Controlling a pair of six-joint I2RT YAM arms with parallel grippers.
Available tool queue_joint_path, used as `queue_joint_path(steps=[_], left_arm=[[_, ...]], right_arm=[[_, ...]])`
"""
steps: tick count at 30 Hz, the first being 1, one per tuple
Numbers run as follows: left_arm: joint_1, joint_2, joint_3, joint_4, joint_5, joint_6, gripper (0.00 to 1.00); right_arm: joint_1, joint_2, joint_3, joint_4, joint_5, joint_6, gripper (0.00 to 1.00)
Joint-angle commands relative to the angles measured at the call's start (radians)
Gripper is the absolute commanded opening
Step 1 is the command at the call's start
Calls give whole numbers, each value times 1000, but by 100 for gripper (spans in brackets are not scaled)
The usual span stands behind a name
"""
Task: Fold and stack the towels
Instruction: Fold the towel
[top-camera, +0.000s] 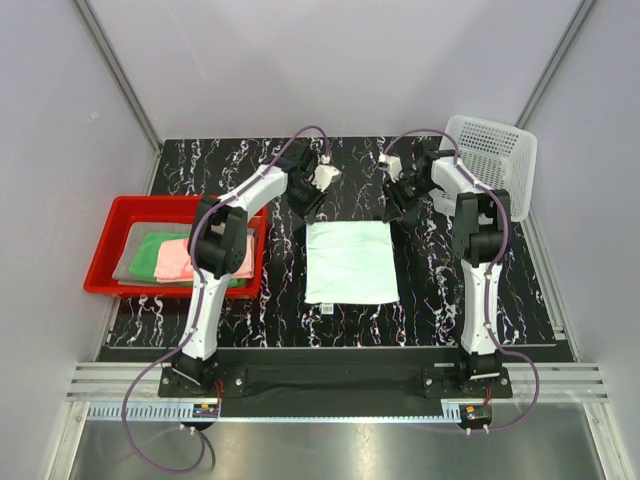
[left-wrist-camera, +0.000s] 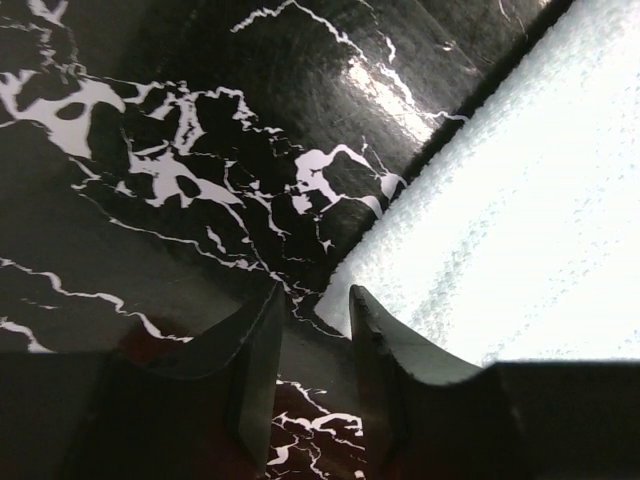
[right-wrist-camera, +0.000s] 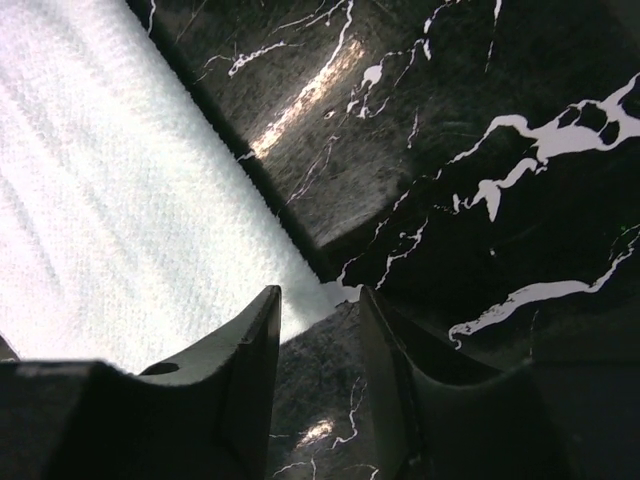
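A black table (top-camera: 430, 290) with white marble-like veins and a glossy sheen fills the scene. At its left edge sits a red plastic tray (top-camera: 100, 272), rectangular with low walls. Inside it lies a grey towel (top-camera: 133, 250) spread across the bottom. A bright green towel (top-camera: 150, 256) rests on the grey one, and a salmon-pink towel (top-camera: 176, 260) lies on top, overlapping the green one's right side. The left arm crosses above the tray's right end and hides part of it.

At the far right corner stands a white plastic basket (top-camera: 492, 160), its walls a grid of small holes. It tilts against the side wall.

In the middle of the table, outside both containers, a pale mint-green towel (top-camera: 350, 262) lies flat as a neat rectangle. Its terry surface looks nubbly in the close views.

The left gripper (left-wrist-camera: 315, 292) sits at the towel's far left corner. Its dark fingers stand a narrow gap apart, holding nothing, with bare table showing between them. The right gripper (right-wrist-camera: 318, 292) sits at the far right corner, fingers likewise narrowly parted and holding nothing, the towel's corner just ahead of the tips.
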Motion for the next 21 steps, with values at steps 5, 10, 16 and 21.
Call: queue_joint_path(steps=[5, 10, 16, 21], left_arm=[[11, -6, 60, -37, 16, 44, 38], [12, 19, 68, -71, 49, 65, 39], [11, 51, 91, -93, 64, 75, 37], [11, 75, 121, -96, 72, 70, 30]], right_arm=[[-4, 51, 76, -65, -32, -65, 41], [-4, 68, 81, -87, -46, -85, 40], [-4, 80, 104, -128, -50, -116, 38], [-4, 100, 122, -133, -47, -119, 29]])
